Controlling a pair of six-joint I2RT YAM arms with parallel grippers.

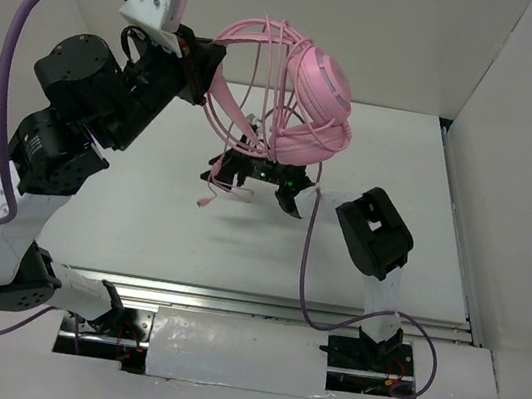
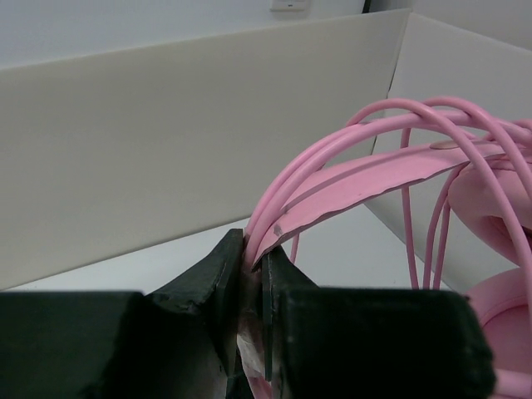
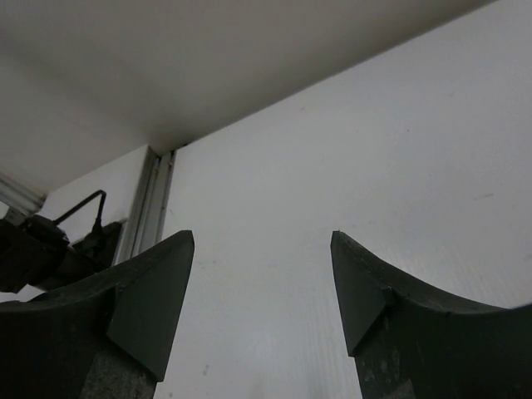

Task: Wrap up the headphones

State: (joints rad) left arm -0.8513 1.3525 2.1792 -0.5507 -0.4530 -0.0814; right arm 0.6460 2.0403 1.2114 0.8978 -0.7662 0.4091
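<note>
The pink headphones point(image 1: 320, 85) hang in the air above the back of the table, with the thin pink cord point(image 1: 262, 32) looped several times over the headband. My left gripper point(image 1: 209, 69) is raised and shut on the headband point(image 2: 374, 179) and on some cord strands beside it point(image 2: 253, 249). An ear cup point(image 2: 499, 208) shows at the right of the left wrist view. The cord's loose end point(image 1: 205, 202) dangles above the table. My right gripper point(image 1: 251, 185) is low, under the headphones, open and empty point(image 3: 262, 241), touching nothing.
White walls close in the table at the back point(image 1: 393, 37) and the right point(image 1: 527, 150). A metal rail point(image 1: 230, 300) runs along the near edge. A purple robot cable point(image 1: 306, 256) trails across the table from the right arm.
</note>
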